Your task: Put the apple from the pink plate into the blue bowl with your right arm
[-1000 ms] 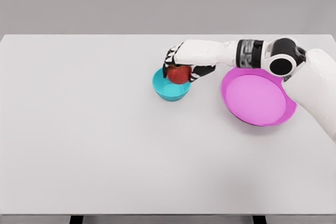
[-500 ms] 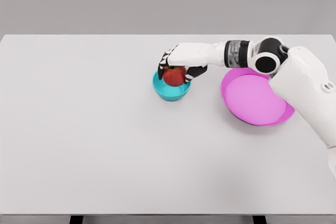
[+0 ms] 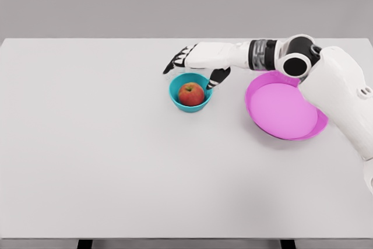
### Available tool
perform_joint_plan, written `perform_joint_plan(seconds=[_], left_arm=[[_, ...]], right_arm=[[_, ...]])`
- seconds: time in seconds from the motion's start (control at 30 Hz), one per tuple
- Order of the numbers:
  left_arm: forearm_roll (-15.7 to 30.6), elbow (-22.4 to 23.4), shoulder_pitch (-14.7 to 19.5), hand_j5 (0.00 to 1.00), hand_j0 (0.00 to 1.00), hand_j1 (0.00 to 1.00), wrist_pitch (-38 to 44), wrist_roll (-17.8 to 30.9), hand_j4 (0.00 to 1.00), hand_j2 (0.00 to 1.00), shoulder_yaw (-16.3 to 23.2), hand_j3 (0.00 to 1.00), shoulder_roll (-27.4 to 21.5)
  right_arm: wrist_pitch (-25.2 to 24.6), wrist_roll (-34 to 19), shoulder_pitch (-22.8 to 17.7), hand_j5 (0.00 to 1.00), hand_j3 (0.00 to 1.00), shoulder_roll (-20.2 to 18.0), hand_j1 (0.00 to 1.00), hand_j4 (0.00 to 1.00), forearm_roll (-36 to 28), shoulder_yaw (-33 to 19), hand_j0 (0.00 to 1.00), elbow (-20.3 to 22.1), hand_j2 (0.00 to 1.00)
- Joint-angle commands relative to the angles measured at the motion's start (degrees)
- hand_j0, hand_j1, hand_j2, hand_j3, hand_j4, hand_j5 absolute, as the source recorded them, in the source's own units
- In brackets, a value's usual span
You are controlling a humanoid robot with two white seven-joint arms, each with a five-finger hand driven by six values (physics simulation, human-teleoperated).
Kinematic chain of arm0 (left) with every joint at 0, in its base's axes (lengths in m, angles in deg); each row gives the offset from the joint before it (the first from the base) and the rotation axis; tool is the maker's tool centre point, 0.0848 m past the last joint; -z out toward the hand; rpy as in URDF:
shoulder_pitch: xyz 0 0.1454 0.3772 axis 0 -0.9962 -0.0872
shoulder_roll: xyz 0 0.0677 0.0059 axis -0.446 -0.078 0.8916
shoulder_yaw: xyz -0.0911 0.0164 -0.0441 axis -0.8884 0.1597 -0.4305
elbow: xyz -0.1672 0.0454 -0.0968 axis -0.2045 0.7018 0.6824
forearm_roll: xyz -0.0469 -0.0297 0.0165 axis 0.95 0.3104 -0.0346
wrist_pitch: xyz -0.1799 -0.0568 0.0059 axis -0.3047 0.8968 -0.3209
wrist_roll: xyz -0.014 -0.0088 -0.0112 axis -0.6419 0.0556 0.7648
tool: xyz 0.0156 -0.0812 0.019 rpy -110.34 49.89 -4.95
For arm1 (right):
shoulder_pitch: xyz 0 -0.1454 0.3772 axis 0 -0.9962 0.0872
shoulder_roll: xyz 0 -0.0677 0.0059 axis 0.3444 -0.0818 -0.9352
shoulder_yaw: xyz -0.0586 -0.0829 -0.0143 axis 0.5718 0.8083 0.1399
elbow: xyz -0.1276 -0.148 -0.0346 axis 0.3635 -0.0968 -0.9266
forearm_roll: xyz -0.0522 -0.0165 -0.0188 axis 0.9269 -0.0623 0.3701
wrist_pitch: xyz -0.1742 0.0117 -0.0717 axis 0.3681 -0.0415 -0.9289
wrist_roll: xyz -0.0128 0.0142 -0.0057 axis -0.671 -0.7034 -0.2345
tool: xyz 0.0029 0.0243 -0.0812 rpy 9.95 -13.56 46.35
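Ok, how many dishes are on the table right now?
2: a blue bowl near the middle, holding the apple, and an empty pink plate to its right. None looks hidden.

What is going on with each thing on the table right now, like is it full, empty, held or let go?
Red apple: sitting inside the bowl, not held.
Small blue bowl: upright, holding the apple.
Large pink plate: empty.
White right hand: open, fingers spread, above the bowl's far rim, holding nothing.
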Motion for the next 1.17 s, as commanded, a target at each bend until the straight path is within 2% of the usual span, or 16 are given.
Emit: perform_joint_plan(seconds=[0.0, 0.07, 0.2, 0.27, 0.33, 0.4, 0.6, 0.7, 0.73, 0.8, 1.13], left_arm=[[0.03, 0.00, 0.00, 1.00, 1.00, 1.00, -0.01, 0.01, 1.00, 1.00, 0.01, 1.00, 0.00], [0.03, 0.00, 0.00, 1.00, 1.00, 1.00, -0.01, 0.01, 1.00, 1.00, 0.01, 1.00, 0.00], [0.03, 0.00, 0.00, 1.00, 1.00, 1.00, -0.01, 0.01, 1.00, 1.00, 0.01, 1.00, 0.00], [0.03, 0.00, 0.00, 1.00, 1.00, 1.00, -0.01, 0.01, 1.00, 1.00, 0.01, 1.00, 0.00], [0.03, 0.00, 0.00, 1.00, 1.00, 1.00, -0.01, 0.01, 1.00, 1.00, 0.01, 1.00, 0.00], [0.03, 0.00, 0.00, 1.00, 1.00, 1.00, -0.01, 0.01, 1.00, 1.00, 0.01, 1.00, 0.00], [0.03, 0.00, 0.00, 1.00, 1.00, 1.00, -0.01, 0.01, 1.00, 1.00, 0.01, 1.00, 0.00], [0.03, 0.00, 0.00, 1.00, 1.00, 1.00, -0.01, 0.01, 1.00, 1.00, 0.01, 1.00, 0.00], [0.03, 0.00, 0.00, 1.00, 1.00, 1.00, -0.01, 0.01, 1.00, 1.00, 0.01, 1.00, 0.00], [0.03, 0.00, 0.00, 1.00, 1.00, 1.00, -0.01, 0.01, 1.00, 1.00, 0.01, 1.00, 0.00], [0.55, -0.08, 0.00, 1.00, 1.00, 1.00, 0.08, 0.01, 1.00, 1.00, 0.10, 1.00, 0.00]], right_arm=[[-0.14, 0.02, 0.18, 1.00, 1.00, -0.43, 1.00, 1.00, -0.64, -0.92, 1.00, 0.48, 1.00], [-0.14, 0.02, 0.53, 1.00, 1.00, -2.19, 1.00, 1.00, -0.72, -3.64, 1.00, 2.32, 1.00], [-0.14, 0.02, -1.84, 1.00, 1.00, -10.27, 1.00, 1.00, -0.99, -10.14, 1.00, 9.96, 1.00], [-0.14, 0.02, -6.67, 1.00, 1.00, -13.96, 1.00, 1.00, -2.82, -16.46, 1.00, 11.64, 1.00], [-0.14, 0.02, -9.93, 1.00, 1.00, -17.83, 1.00, 1.00, -6.17, -20.25, 1.00, 11.55, 1.00], [-0.14, 0.02, -13.09, 1.00, 1.00, -19.68, 1.00, 1.00, -6.61, -23.24, 1.00, 11.55, 1.00], [-0.14, 0.02, -18.63, 1.00, 1.00, -20.73, 1.00, 1.00, -6.61, -25.26, 1.00, 10.94, 1.00], [-0.14, 0.02, -24.16, 1.00, 1.00, -19.86, 1.00, 1.00, -6.53, -33.17, 1.00, 11.02, 1.00], [-0.14, 0.02, -26.27, 1.00, 1.00, -16.79, 1.00, 1.00, -6.53, -36.86, 1.00, 10.94, 1.00], [-0.14, 0.02, -28.39, 1.00, 1.00, -15.81, 1.00, 1.00, -6.53, -39.77, 1.00, 10.94, 1.00], [-0.14, 0.02, -28.65, 1.00, 1.00, -15.11, 1.00, 1.00, -6.53, -39.94, 1.00, 11.46, 1.00]])
